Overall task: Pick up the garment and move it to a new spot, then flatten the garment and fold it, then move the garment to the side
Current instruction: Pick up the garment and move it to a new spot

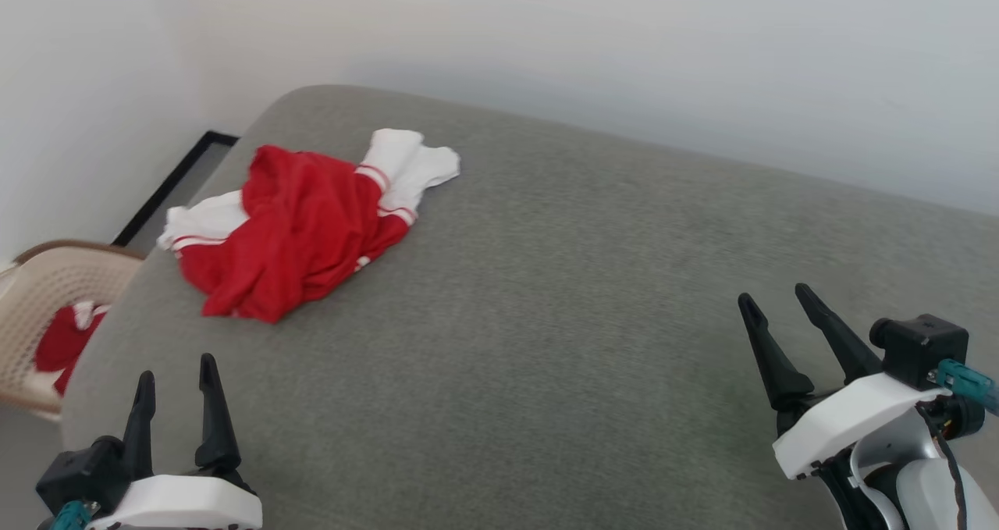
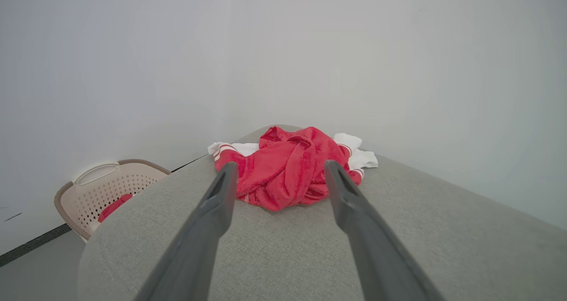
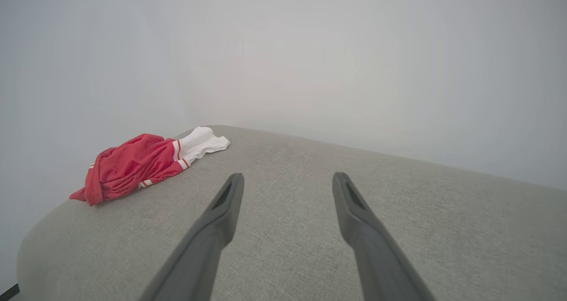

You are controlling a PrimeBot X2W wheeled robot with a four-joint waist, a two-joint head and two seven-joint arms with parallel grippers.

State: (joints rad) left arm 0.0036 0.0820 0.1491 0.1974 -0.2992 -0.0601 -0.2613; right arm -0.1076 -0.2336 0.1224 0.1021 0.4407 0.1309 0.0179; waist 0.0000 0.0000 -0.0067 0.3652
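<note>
Grey fabric-covered platform (image 1: 562, 304) against a pale wall; I see the garment (image 1: 300, 229) crumpled in a heap near its far left corner, red body bunched, white sleeves poking out toward the far and left edges. Both end effectors are released and carry nothing: left gripper (image 1: 175, 368) over the near left corner, right gripper (image 1: 773, 296) by the near right edge, each well apart from the garment. Beige perforated basket (image 1: 31, 280) stands on the floor off the left edge, a red cloth (image 1: 66, 343) inside.

The garment (image 1: 300, 229), a red T-shirt with white sleeves and striped red-and-white trim, lies crumpled in a loose heap near the far left corner of the grey padded surface (image 1: 593, 319).
</note>
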